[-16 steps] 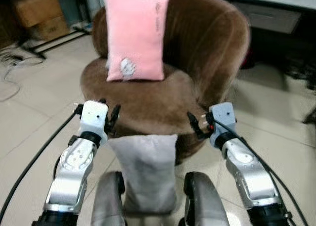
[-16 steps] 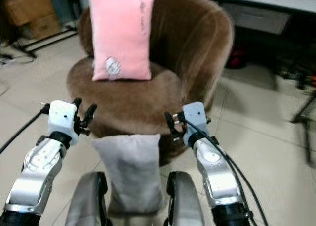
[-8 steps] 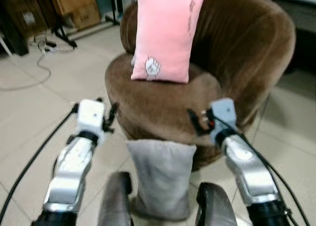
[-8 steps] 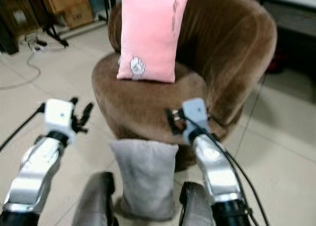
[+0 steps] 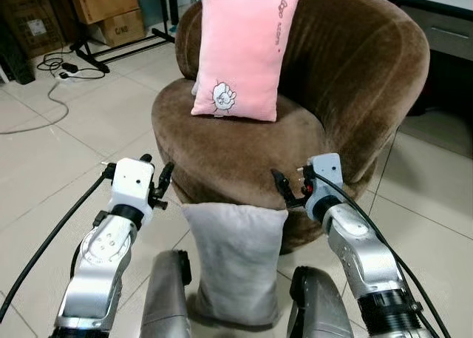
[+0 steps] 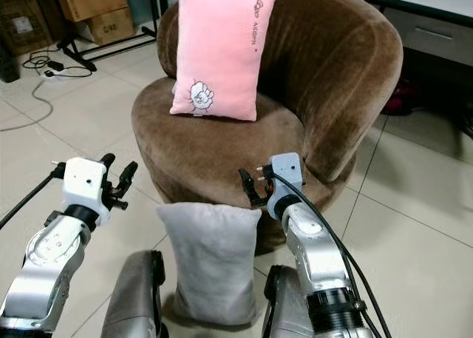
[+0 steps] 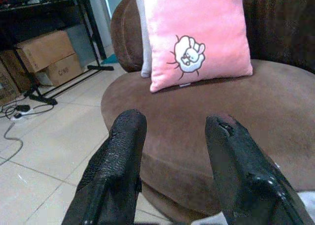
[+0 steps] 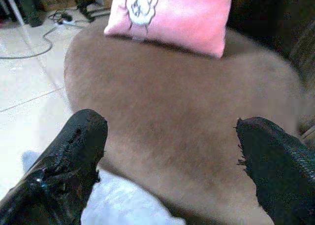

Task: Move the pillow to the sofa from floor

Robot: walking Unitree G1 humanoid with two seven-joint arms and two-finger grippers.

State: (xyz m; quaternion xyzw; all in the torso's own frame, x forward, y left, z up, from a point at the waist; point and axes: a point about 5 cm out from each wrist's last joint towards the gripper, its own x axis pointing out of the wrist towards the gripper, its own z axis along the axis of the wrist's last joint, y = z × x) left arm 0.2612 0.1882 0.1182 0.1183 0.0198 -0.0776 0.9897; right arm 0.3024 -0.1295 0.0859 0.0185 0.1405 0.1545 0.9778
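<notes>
The grey pillow [image 5: 235, 260] is standing on the floor [image 5: 59, 175], leaning against the brown sofa [image 5: 244, 157] at 12 o'clock, so nothing is moved yet. The left gripper [image 5: 155, 181] at 10 o'clock and right gripper [image 5: 284, 190] at 2 o'clock are hovering spread and empty; grasping and lifting remain.

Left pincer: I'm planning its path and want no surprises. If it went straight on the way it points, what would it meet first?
Probably the brown sofa's seat front; the open left pincer points straight at it, though depth is unclear.
</notes>
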